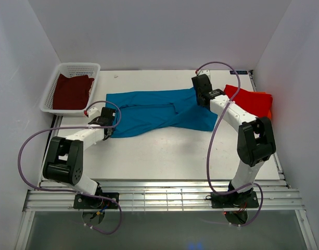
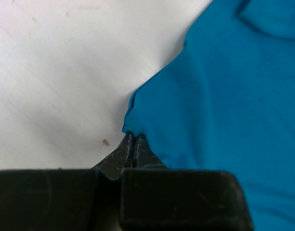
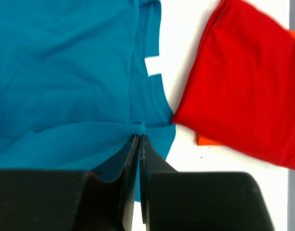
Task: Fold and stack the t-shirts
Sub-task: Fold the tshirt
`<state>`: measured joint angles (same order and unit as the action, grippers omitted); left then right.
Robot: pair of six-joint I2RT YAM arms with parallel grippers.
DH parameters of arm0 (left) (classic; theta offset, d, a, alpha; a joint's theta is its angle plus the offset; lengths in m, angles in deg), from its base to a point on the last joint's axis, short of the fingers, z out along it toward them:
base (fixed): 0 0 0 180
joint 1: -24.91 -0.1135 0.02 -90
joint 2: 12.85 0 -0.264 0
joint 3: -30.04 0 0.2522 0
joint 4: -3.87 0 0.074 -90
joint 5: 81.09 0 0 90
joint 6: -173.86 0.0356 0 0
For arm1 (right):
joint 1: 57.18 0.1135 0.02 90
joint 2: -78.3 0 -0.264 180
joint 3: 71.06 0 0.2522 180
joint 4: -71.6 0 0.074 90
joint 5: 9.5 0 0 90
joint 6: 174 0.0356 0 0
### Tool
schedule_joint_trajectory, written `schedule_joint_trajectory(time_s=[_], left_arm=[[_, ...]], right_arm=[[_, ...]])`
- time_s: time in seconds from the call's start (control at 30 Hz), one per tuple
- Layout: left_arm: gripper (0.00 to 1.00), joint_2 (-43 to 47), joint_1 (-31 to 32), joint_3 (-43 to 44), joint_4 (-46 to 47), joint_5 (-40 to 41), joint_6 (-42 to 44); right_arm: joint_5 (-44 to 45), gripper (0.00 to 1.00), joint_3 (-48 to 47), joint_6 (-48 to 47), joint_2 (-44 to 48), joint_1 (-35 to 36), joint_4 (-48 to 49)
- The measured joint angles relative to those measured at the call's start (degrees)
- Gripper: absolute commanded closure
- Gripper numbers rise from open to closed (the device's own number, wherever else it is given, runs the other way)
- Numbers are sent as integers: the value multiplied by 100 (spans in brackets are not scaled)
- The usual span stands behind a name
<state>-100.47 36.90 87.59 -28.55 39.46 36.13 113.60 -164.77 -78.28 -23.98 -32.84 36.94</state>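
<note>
Left claw (image 2: 134, 139) clenched on a corner of the teal-blue t-shirt (image 1: 159, 112); right claw (image 3: 139, 139) pinches its opposite edge, just beside the folded red-orange shirt (image 3: 243, 82). Cloth lies spread on the worktop (image 1: 164, 153), gripped at both ends, likely for folding.

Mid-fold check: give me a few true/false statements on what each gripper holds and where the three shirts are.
1. The left gripper is shut on an edge of the teal-blue shirt. True.
2. The right gripper is open and holds nothing. False: it is shut on the teal-blue shirt too.
3. The maroon shirt lies in the white basket. True.
4. The teal-blue shirt is stacked on another shirt. False: it lies on the table, beside the folded red-orange shirt.
</note>
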Motion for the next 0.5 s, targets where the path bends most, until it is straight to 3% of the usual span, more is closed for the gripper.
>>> schedule_joint_trajectory(time_s=[0.5], left_arm=[[100,-688,-540,1187,125,-352,238]], right_arm=[[-35,92,-1309,-321,-844,-264,52]])
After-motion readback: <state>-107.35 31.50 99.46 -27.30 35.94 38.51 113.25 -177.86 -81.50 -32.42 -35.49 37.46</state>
